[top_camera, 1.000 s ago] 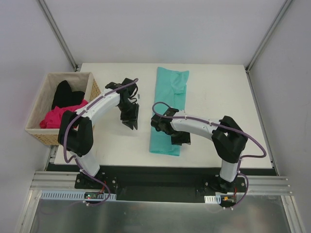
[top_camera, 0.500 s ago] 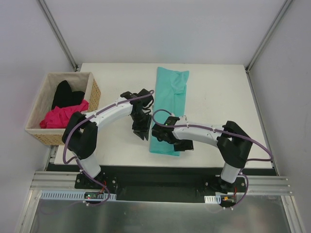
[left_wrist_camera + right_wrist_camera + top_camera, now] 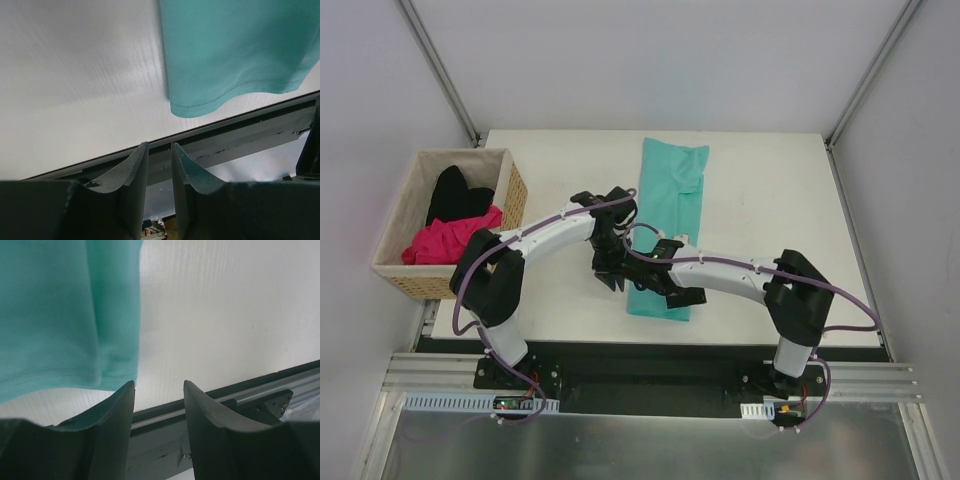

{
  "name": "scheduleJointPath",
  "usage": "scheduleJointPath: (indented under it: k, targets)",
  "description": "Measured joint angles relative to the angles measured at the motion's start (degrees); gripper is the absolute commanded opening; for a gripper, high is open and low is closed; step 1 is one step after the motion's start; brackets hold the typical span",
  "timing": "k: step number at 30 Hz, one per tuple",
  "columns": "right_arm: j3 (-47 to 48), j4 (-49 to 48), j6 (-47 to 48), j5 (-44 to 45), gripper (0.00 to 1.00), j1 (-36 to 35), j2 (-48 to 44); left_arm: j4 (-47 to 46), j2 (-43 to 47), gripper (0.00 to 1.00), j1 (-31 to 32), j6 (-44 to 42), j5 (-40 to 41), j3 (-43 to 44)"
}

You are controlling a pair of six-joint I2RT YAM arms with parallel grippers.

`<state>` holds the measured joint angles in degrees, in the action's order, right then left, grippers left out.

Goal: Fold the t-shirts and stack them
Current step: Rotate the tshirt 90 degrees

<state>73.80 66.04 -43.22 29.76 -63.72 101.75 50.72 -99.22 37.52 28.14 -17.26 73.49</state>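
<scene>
Ok, top view: the teal t-shirt (image 3: 666,190) lies as a long folded strip mid-desk (image 3: 770,180), with both claws at its near end. The pink shirt (image 3: 438,242) and black shirt (image 3: 453,195) sit in the basket (image 3: 512,188); only this view shows them.

Left wrist: my left claw (image 3: 160,145) is narrow and empty, just short of the hem corner.

Right wrist: my right claw (image 3: 159,382) is wider and empty, beside the other corner, hem stitching visible.

Cloth looks light and limp, so I'd pinch the hem corners through all layers.

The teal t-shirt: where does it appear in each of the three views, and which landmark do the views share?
Top external: the teal t-shirt lies as a long strip in the middle of the table.
Left wrist: upper right, with its hem corner showing.
Right wrist: upper left, with its hem lowest.
Shared landmark: the dark rail along the table's near edge, seen in all three views.
</scene>
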Motion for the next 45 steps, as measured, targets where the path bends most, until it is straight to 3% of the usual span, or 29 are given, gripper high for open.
scheduleJointPath:
  k: [31,39,41,43,45]
  targets:
    - [7.23,-5.81,2.34,-2.67,0.47,-1.46,8.59,2.25,6.32,0.24,-2.38,-0.24,5.64,-4.79]
    - [5.18,-8.59,1.68,-3.89,0.31,-1.46,8.59,3.15,6.36,0.24,-2.38,-0.42,5.88,-4.81]
    - [4.50,-9.09,1.55,-4.17,0.21,-1.46,8.59,3.50,6.36,0.24,-2.38,-0.48,5.90,-4.81]
    - [3.78,-9.46,1.22,-4.33,0.03,-1.46,8.59,3.80,6.36,0.24,-2.38,-0.50,5.90,-4.81]
    - [3.26,-9.84,0.96,-4.52,0.01,-1.46,8.59,3.98,6.36,0.24,-2.38,-0.50,5.92,-4.81]
